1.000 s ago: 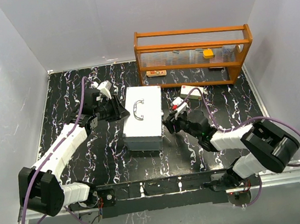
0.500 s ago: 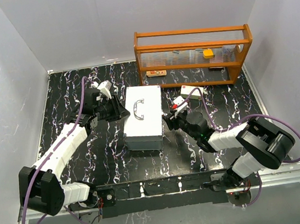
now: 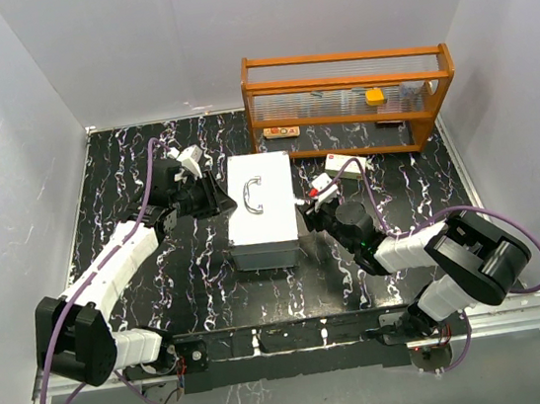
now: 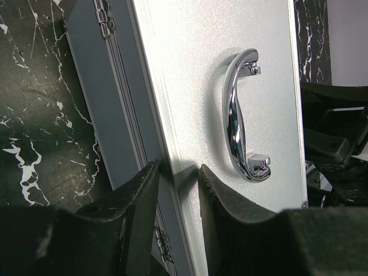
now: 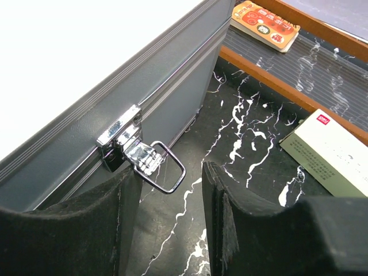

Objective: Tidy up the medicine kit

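The medicine case [image 3: 262, 213] lies mid-table, its white lid bearing a chrome handle [image 4: 241, 115]. My left gripper [image 3: 211, 195] is at the case's left side. In the left wrist view its gripper [image 4: 178, 169] is part open at the lid's edge, one finger [image 4: 135, 201] outside and one over the white top. My right gripper [image 3: 310, 215] sits against the case's right side. In the right wrist view that gripper [image 5: 171, 172] stands open, with the undone chrome latch [image 5: 141, 152] and its wire loop hanging between the fingers, close to the left one.
An orange shelf rack [image 3: 347, 102] with small items stands at the back right. An orange packet [image 5: 265, 23] lies on its lowest level. A white medicine box [image 5: 333, 152] lies on the black marble table [image 3: 127, 171] right of the case.
The case's white top has shifted a little to the right and its handle shows more square-on. The right gripper has closed in against the case's right side.
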